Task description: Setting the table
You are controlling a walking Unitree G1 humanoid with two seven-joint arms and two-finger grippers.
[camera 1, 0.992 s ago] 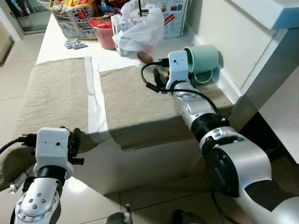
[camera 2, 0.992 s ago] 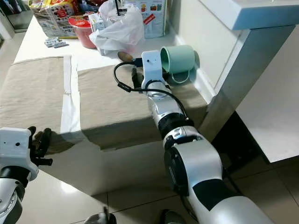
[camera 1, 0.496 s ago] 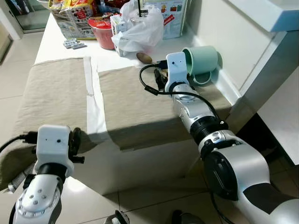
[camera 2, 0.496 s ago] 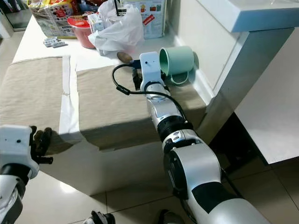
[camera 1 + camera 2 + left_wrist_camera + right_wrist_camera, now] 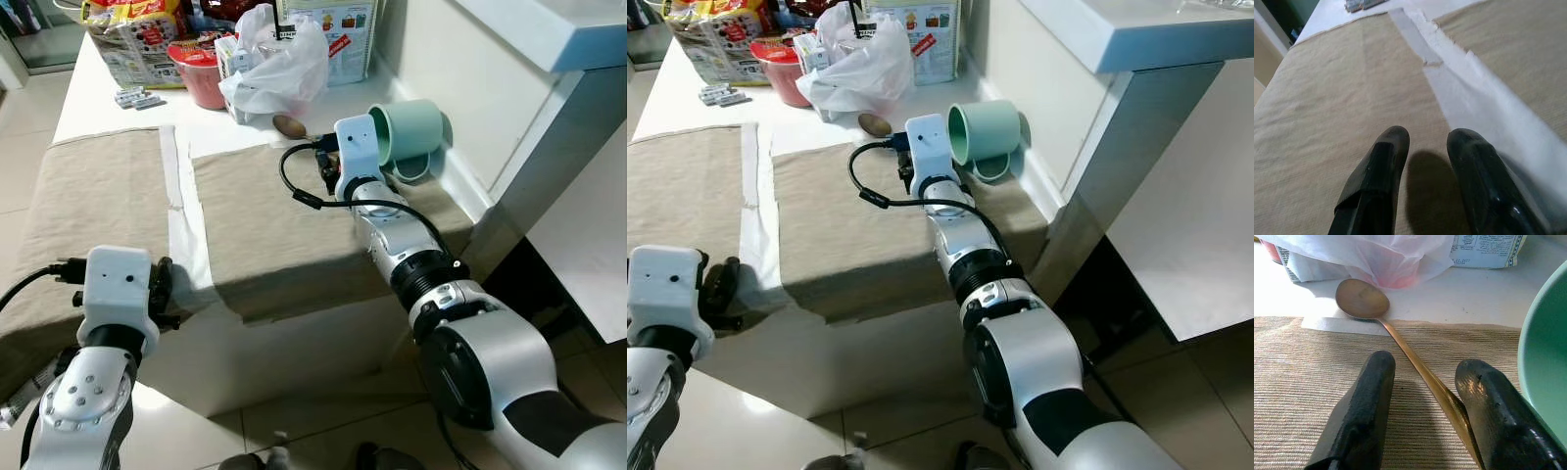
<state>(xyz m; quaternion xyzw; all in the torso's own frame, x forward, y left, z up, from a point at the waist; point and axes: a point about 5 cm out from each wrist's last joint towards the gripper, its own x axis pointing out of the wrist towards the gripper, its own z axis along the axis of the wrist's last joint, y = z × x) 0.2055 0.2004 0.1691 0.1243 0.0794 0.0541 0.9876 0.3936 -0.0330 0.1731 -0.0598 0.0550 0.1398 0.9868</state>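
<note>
Left eye: right pincer [image 5: 328,168] reaches over the right placemat [image 5: 284,230], beside a green mug [image 5: 409,131] lying on its side. Spoon [image 5: 289,126] bowl lies on the white tabletop [image 5: 118,117] by the plastic bag [image 5: 274,73]. Left pincer [image 5: 162,294] low at the near edge.

Left wrist: left pincer fingers [image 5: 1376,181] narrowly parted, nothing between, above the left placemat [image 5: 1327,98].

Right wrist: right pincer fingers [image 5: 1359,416] spread, straddling the spoon handle; contact with the handle unclear.
</note>
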